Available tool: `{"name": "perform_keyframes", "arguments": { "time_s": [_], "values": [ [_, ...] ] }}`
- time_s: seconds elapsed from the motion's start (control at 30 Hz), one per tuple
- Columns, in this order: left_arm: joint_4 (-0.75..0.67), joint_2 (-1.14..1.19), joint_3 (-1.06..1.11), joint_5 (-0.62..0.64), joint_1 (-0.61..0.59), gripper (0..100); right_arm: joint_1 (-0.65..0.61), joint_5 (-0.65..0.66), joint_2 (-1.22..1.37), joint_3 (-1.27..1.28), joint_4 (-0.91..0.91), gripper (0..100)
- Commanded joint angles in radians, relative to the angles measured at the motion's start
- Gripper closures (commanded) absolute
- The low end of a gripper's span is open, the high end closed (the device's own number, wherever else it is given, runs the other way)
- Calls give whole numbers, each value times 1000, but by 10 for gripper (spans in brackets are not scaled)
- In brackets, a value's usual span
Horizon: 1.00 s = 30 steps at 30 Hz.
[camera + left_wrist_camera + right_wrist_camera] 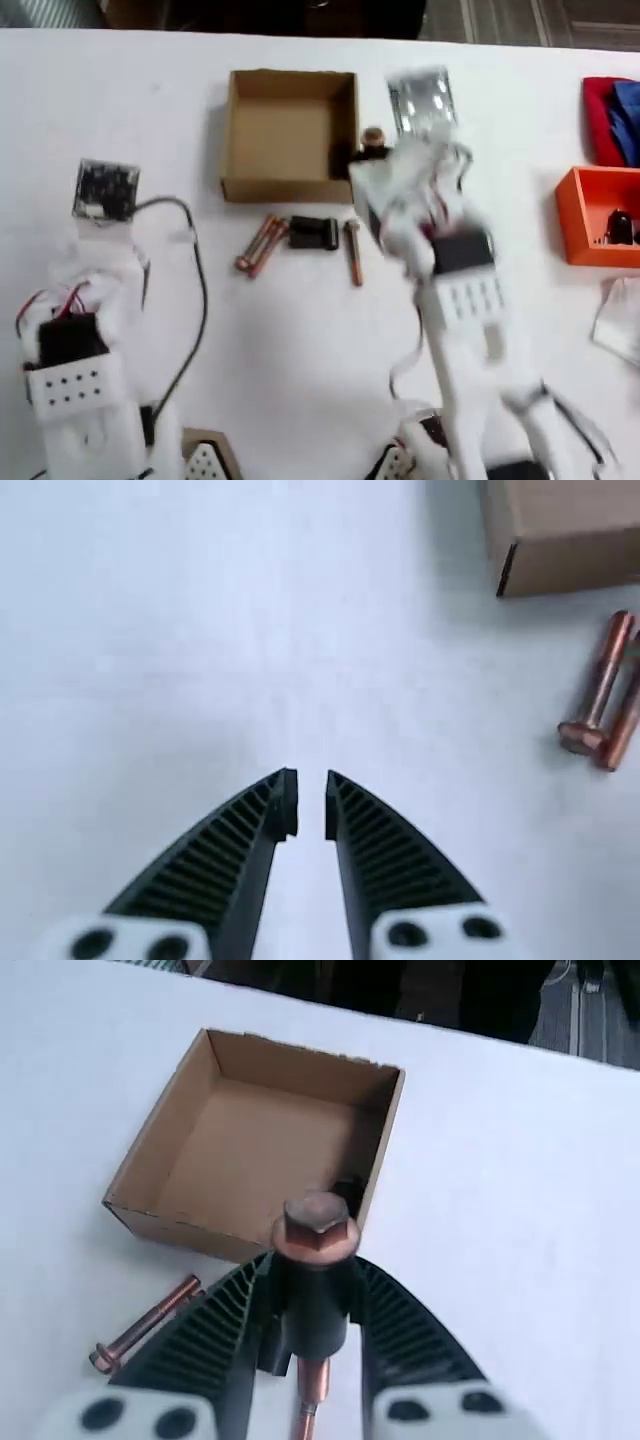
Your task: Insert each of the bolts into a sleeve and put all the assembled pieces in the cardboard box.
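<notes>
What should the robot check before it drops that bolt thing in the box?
1. The bolt sits through the sleeve: ok.
2. The right gripper is clamped on the sleeve: ok.
3. The cardboard box is open, with room: ok.
4. The held piece is over the box: not ok; in the high view it is beside the box's wall.
5. The left gripper is out of the way: ok, over bare table, holding nothing.
6. All parts are assembled: not ok; loose bolts and a spare sleeve lie on the table.

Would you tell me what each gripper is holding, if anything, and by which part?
The right gripper grips the sleeve with a bolt through it; the left gripper holds nothing.
</notes>
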Motion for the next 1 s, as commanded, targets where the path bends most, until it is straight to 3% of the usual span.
{"name": "perform_keyframes", "arguments": {
  "time_s": [0.0,0.23,0.4,0.57,0.7,0.97],
  "values": [
    [-98,-6,116,23,-18,924,19,-55,357,-502,199,977],
    [-86,26,153,26,-18,924,25,-132,1015,-1361,492,978],
    [-121,273,85,25,-18,924,-2,-132,1339,-1792,561,978],
    [-126,603,-53,38,-17,924,-12,-132,1448,-1847,479,978],
    [-187,727,-47,54,-17,924,-16,-132,1484,-1847,415,978],
    [-199,721,-30,54,-11,924,-47,-133,1569,-1847,318,978]
  ]
}}
